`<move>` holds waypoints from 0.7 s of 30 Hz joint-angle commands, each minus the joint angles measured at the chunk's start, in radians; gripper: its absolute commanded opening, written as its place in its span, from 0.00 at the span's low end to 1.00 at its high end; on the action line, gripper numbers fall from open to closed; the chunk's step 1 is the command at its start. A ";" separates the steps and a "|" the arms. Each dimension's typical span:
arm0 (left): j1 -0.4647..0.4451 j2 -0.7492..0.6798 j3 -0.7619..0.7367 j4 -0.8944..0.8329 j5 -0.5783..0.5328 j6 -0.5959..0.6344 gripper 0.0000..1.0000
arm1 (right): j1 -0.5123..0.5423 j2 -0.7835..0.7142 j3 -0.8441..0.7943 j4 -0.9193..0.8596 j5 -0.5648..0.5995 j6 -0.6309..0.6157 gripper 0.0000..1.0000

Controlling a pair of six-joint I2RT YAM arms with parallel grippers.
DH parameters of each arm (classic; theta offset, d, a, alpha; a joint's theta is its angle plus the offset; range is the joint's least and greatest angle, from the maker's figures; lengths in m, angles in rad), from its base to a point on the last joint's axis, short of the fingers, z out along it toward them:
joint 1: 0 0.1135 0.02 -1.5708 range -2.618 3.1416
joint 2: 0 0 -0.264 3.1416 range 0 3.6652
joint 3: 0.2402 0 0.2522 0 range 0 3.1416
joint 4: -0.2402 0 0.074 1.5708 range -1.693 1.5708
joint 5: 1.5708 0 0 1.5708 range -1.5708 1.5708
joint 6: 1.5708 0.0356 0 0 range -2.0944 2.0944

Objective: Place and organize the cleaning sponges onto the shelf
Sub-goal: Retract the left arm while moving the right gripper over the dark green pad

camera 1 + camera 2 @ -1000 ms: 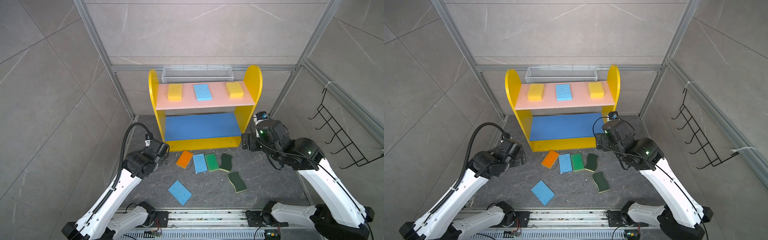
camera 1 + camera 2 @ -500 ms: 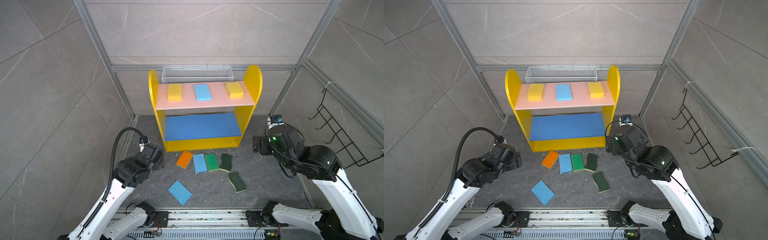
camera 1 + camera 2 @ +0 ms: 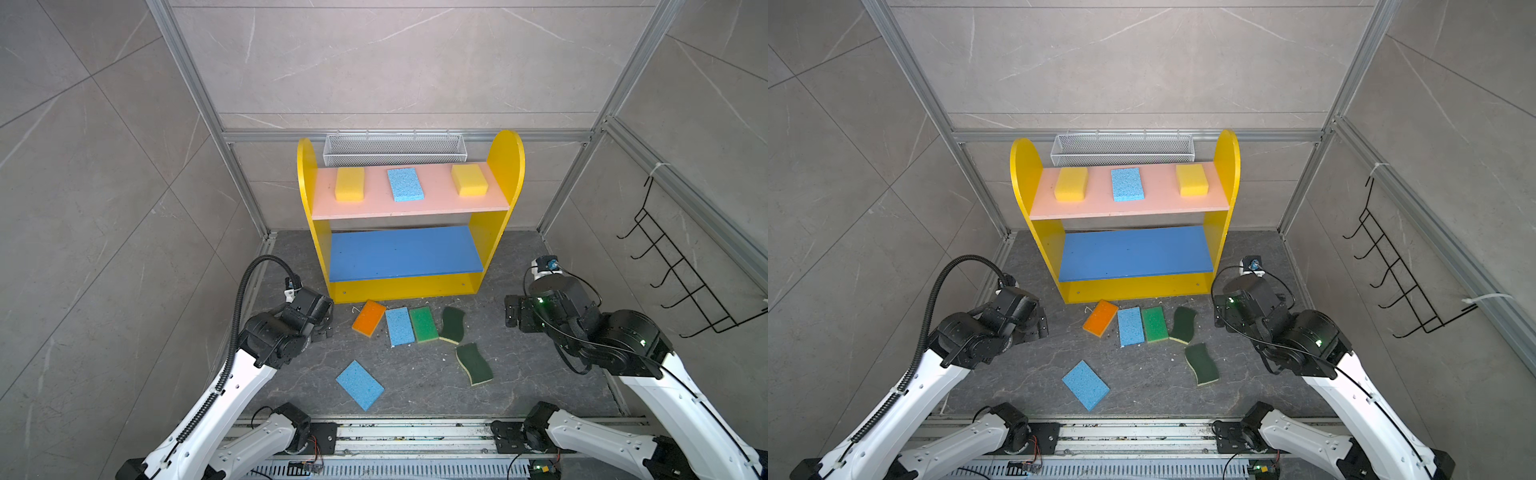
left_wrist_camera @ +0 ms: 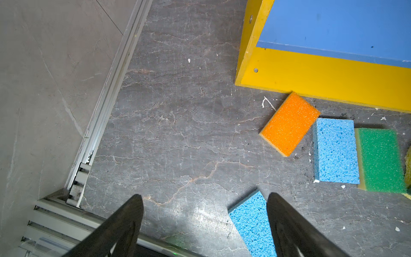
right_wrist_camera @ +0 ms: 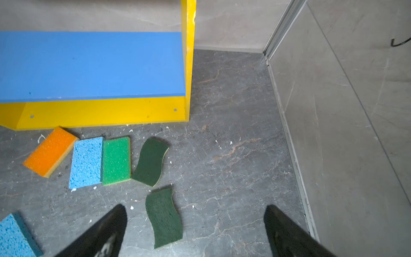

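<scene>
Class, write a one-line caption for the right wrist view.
Open right gripper near a wavy green sponge on the floor, yellow shelf beyond.

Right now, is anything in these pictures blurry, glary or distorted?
Left wrist view: a white glare patch on the dark floor between the soft-edged fingers of the left gripper; the orange sponge is sharp. Right wrist view: the right gripper is blurred, the near wavy dark green sponge crisp. Both top views: even light; the metal frame posts lean outward, likely lens distortion.

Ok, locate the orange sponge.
In both top views the orange rectangular sponge lies on the dark floor just before the left end of the yellow wooden shelf, left of a light blue sponge.
</scene>
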 commanded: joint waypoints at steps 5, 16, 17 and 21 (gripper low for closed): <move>0.005 0.007 -0.004 -0.006 0.030 -0.029 0.90 | -0.004 -0.038 -0.133 0.037 -0.092 0.054 0.98; 0.005 0.038 -0.039 0.029 0.093 -0.045 0.90 | -0.004 -0.083 -0.393 0.095 -0.237 0.156 1.00; 0.005 0.041 -0.043 0.032 0.096 -0.046 0.90 | -0.005 -0.085 -0.418 0.106 -0.256 0.162 1.00; 0.006 0.054 -0.046 0.040 0.104 -0.049 0.90 | -0.006 -0.103 -0.501 0.156 -0.306 0.178 1.00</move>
